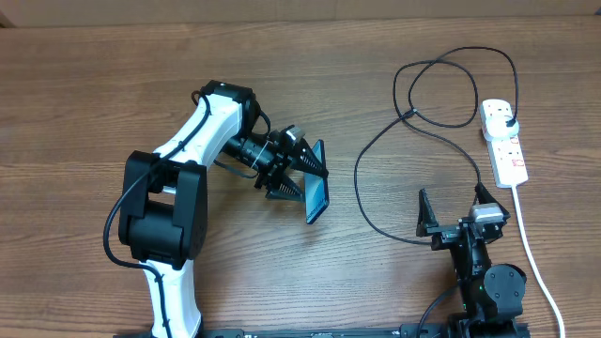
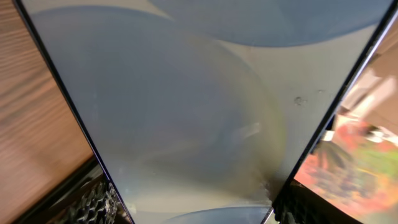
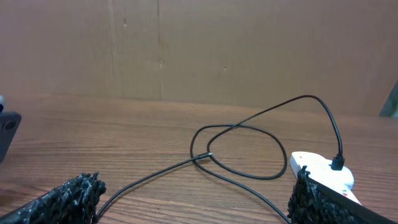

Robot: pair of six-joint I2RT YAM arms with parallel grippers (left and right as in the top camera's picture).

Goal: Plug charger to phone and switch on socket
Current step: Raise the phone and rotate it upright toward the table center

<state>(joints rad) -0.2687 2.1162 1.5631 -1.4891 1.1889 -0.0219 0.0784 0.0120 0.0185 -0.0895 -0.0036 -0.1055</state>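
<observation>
My left gripper [image 1: 308, 180] is shut on the phone [image 1: 316, 195] and holds it on edge, tilted, well above the table near the centre. In the left wrist view the phone's pale blue screen [image 2: 186, 106] fills the frame between my fingers [image 2: 199, 214]. The charger, a thin black cable [image 1: 376, 150], loops across the right side. Its black plug [image 1: 508, 121] sits in the white socket strip [image 1: 504, 143]. Its connector tip [image 3: 208, 155] lies free on the table. My right gripper [image 1: 456, 208] is open and empty, with the cable running under it. The right wrist view shows its fingers [image 3: 193, 208], the cable [image 3: 261, 134] and the socket [image 3: 320, 168].
The socket's thick white cord [image 1: 531, 244] runs down the right side toward the front edge, next to my right arm's base. A dark object [image 3: 6, 130] shows at the left edge of the right wrist view. A brown cardboard wall [image 3: 199, 43] stands behind the table.
</observation>
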